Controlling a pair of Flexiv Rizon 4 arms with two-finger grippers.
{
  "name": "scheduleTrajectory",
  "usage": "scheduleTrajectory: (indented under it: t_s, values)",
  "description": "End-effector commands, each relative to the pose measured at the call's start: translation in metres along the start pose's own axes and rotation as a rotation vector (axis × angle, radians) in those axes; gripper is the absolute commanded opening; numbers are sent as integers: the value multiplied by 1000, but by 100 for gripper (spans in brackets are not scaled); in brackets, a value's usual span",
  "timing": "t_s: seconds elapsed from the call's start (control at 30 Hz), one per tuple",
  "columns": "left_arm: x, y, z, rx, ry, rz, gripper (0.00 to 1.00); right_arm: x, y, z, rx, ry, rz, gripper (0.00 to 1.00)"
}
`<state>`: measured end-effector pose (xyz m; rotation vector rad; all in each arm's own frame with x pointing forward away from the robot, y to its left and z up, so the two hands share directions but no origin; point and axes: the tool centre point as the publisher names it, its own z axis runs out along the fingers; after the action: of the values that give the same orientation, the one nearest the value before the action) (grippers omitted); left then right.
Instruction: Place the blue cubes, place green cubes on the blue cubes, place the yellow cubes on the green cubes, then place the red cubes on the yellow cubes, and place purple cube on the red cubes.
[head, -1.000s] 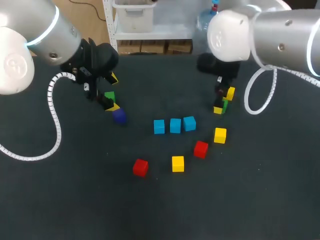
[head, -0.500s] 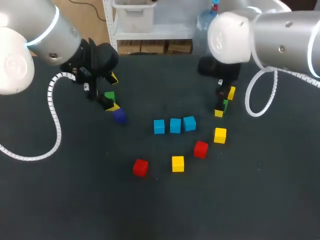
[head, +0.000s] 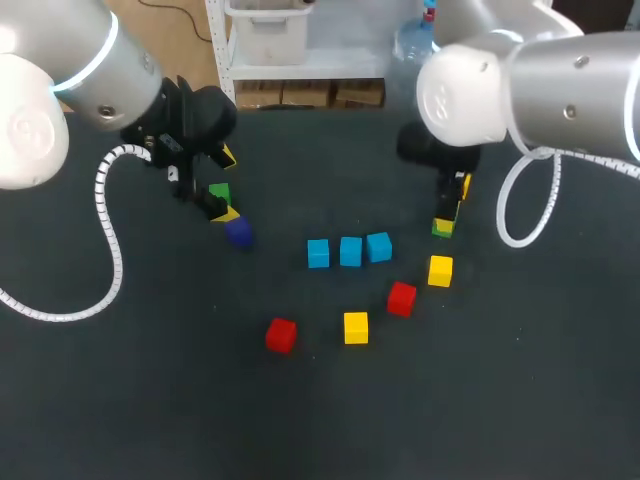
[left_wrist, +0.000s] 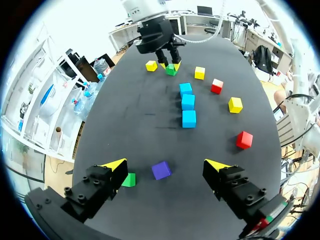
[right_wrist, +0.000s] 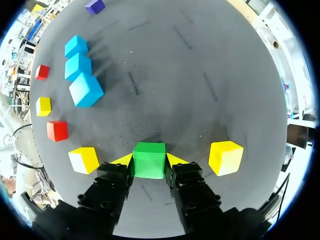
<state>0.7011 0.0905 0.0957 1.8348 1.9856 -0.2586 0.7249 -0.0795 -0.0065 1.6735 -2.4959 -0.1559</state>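
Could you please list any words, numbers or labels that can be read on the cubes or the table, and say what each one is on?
None can be read. The blue cubes, green cubes, yellow cubes, red cubes and purple cube all show plain faces, and the table bears no print.

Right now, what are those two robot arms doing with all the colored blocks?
The right arm's fingers are shut on a green cube. The left arm's fingers are open, with a purple cube just ahead of them and a second green cube beside one finger. Three blue cubes sit in a row with nothing stacked on them yet. Red cubes and yellow cubes lie loose nearby.
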Motion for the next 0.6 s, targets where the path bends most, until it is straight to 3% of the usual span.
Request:
scheduleTrajectory:
  t_s: [0.03,0.17,0.2,0.23,0.6]
  values:
    - [1,1,0,1,-3,2,100,1,2,2,7,-2,1,31]
    - [1,1,0,1,-3,2,100,0,3,4,7,8,-2,29]
    - [1,1,0,1,-3,2,100,-1,3,4,8,9,-3,19]
    - [1,1,0,1,-3,2,100,-1,4,4,10,12,-7,0]
    - [1,1,0,1,-3,2,100,-20,30,-38,85,-26,-141,0]
